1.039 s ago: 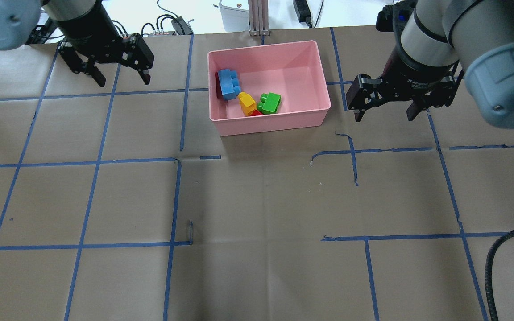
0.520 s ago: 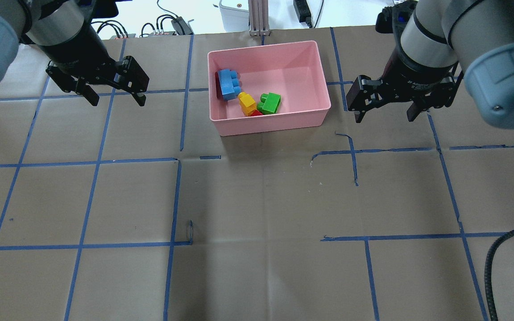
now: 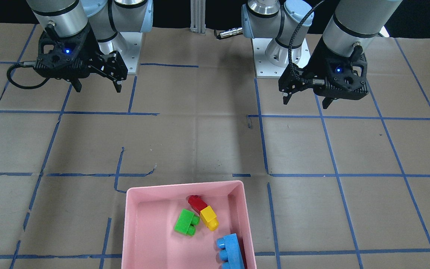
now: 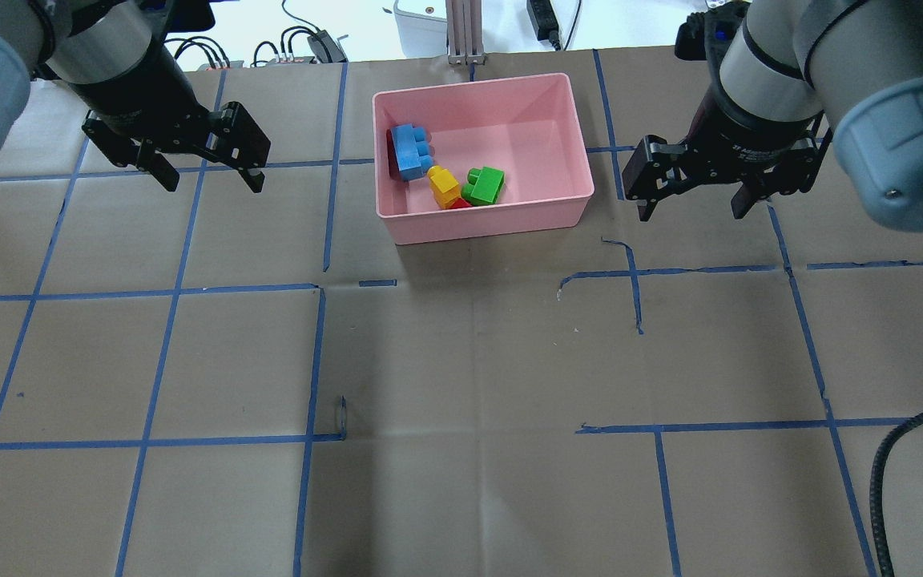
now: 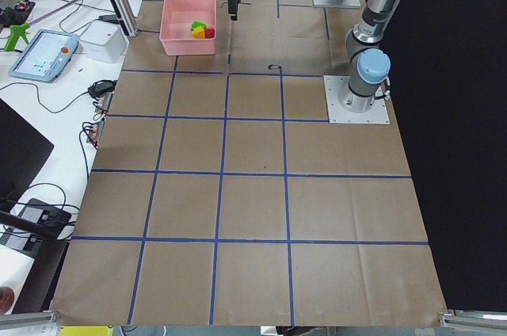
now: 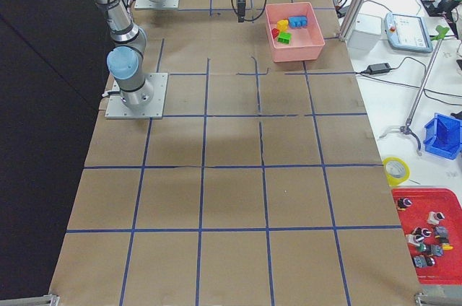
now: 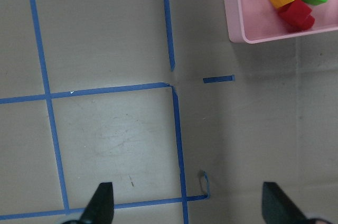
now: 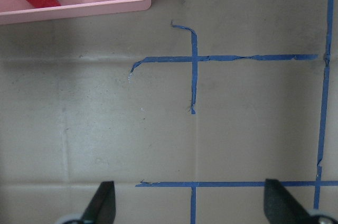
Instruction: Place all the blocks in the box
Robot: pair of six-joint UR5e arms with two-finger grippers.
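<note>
Overhead exterior: left pincer [image 4: 211, 183], right pincer [image 4: 690, 213] gape empty beside box [image 4: 509, 104] holding 4 blocks [image 4: 443, 184] on blue-taped paper [image 4: 461, 361].

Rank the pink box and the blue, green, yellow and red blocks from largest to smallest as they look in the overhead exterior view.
1. pink box
2. blue block
3. green block and yellow block: about alike, so not ranked apart
4. red block: smallest as seen, though partly hidden behind the box's near wall

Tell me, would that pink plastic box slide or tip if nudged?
Probably slide: the wide shallow pink plastic box sits flat on brown paper. Likely light and stiff: thin moulded walls, only four small plastic bricks inside.
</note>
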